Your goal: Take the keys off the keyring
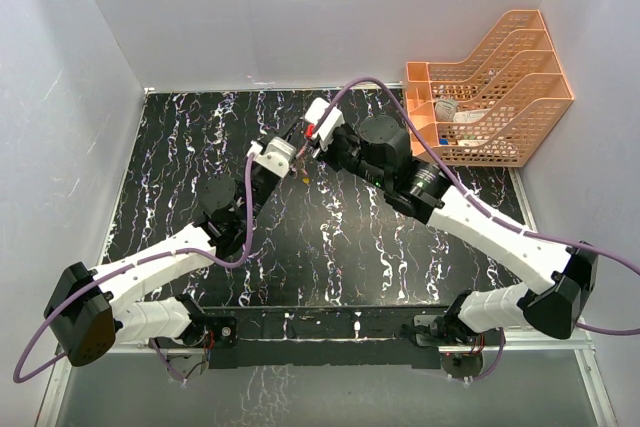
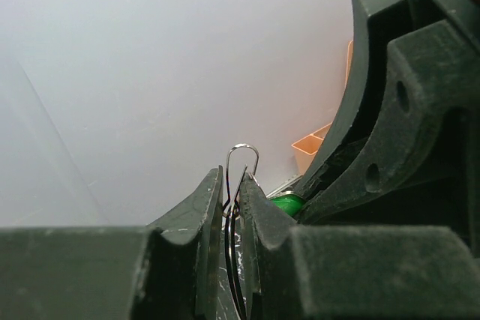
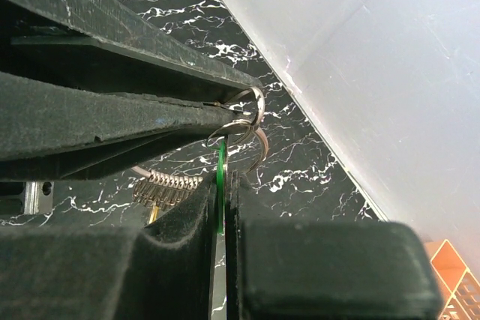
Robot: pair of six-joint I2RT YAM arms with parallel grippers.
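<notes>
Left gripper [image 2: 232,194]: jaws drawn almost together, only a slit between them, pinching the thin silvery keyring [image 2: 242,154]. The ring's loop stood up above the fingertips.

Right gripper [image 3: 223,189]: jaws pressed together on the green-headed key [image 3: 220,174], which was seen edge-on as a thin green line between the pads. That key hung from the keyring's loops, just above the right fingertips. The two grippers met tip to tip over the middle of the table [image 1: 180,147].

A small coil spring [image 3: 169,183] hung beside the green key. A yellow speck [image 1: 303,179] showed just below the tips, too small to identify.

The surface was black with white marble veining. Plain pale walls [image 1: 300,7] closed it on three sides. An orange mesh file rack [image 1: 500,87] stood at the far right corner, well apart.
</notes>
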